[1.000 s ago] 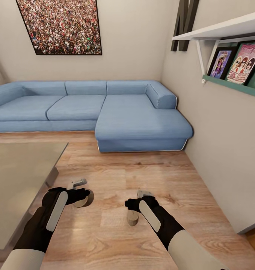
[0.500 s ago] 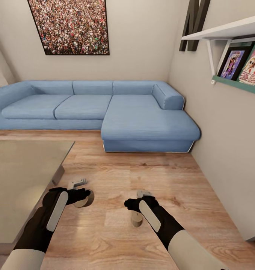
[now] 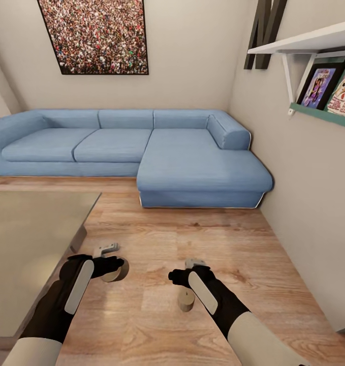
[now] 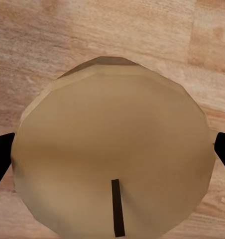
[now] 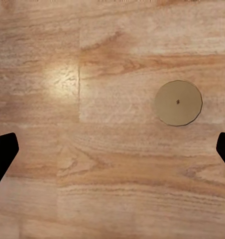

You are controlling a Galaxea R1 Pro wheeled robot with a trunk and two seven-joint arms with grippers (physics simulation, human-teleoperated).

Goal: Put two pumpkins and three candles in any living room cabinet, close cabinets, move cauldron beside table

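Both arms are reaching forward low in the head view over a wooden floor [image 3: 192,239]. The left gripper [image 3: 113,268], lower left of centre, is carrying a candle [image 3: 112,274], a tan cylinder peeking out beneath the black fingers. In the left wrist view that candle [image 4: 112,154] is taking up most of the frame, flat top and dark wick facing the camera, with dark fingertips [image 4: 0,154] sitting at both side edges against its rim: the pincer is clamped around it, jaws about as wide apart as the candle itself.

The right gripper [image 3: 185,277] is hanging just right of centre, lower frame, above a second candle [image 3: 185,301] that is standing upright on the boards. In the right wrist view that candle [image 5: 177,103] is showing as a small disc, right of centre, well clear of the black fingertips [image 5: 3,154] at the frame's side edges. Those jaws are spread wide, holding nothing.

A grey table [image 3: 25,254] is occupying the left side. A blue corner sofa [image 3: 142,152] is running across the middle, under a crowd picture [image 3: 93,35] at the upper left. A white wall shelf [image 3: 304,43] is jutting in at the upper right.
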